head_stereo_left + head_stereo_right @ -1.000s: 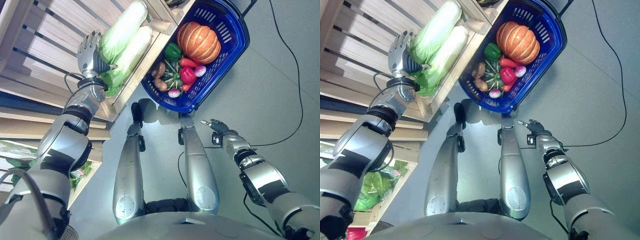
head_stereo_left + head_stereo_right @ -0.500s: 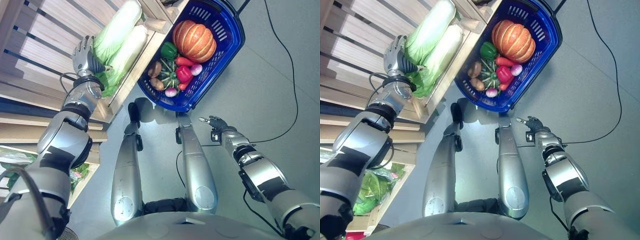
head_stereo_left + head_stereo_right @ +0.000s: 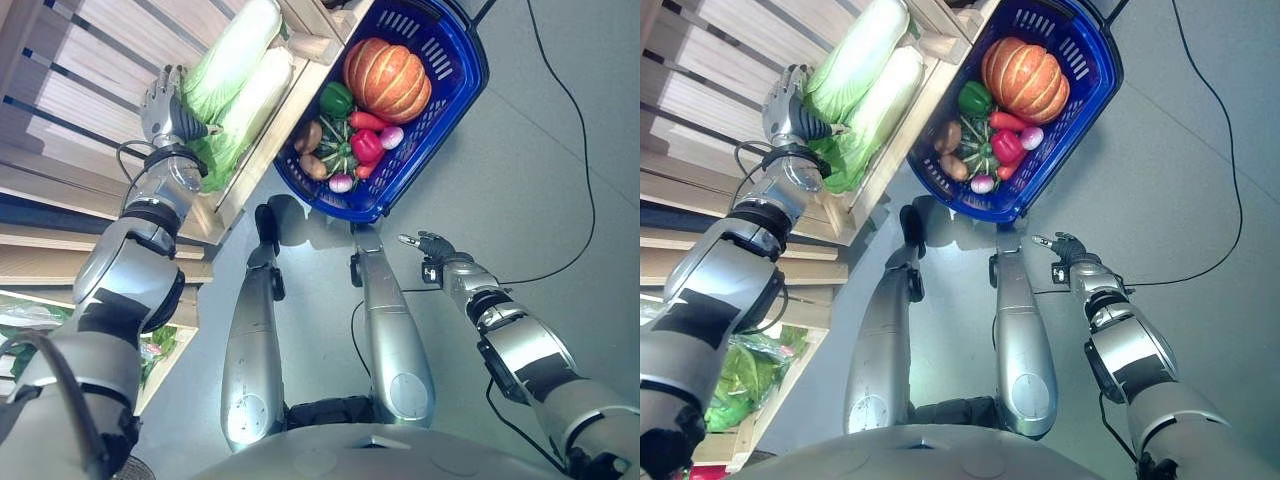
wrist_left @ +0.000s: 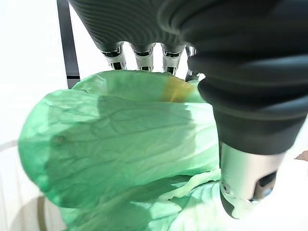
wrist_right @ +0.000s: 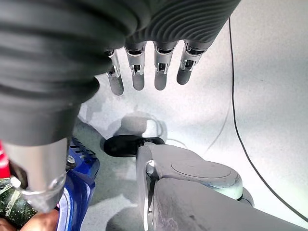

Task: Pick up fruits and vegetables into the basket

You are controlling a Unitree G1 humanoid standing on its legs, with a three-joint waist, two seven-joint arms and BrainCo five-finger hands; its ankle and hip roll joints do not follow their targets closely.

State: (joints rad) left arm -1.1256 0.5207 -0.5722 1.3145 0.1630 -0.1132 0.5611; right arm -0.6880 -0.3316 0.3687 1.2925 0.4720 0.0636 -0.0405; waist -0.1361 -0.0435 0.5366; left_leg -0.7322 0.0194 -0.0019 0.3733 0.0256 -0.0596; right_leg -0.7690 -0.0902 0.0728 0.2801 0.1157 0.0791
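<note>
Two napa cabbages (image 3: pixel 240 75) lay in the wooden crate (image 3: pixel 300 45), upper left; the left hand (image 3: pixel 165 100) rested spread-fingered on one's soft leaves. Bulky, floppy, probably best grabbed mid-body. The right hand (image 3: pixel 428 245) hung relaxed, lower right

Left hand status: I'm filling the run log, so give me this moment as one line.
left hand: open, at napa cabbage | right hand: open, idle | basket: already holds pumpkin

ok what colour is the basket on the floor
The basket is blue, clearest in the left eye view.

Shop: produce shelves (image 3: pixel 90 90), basket (image 3: pixel 455 80)
</note>
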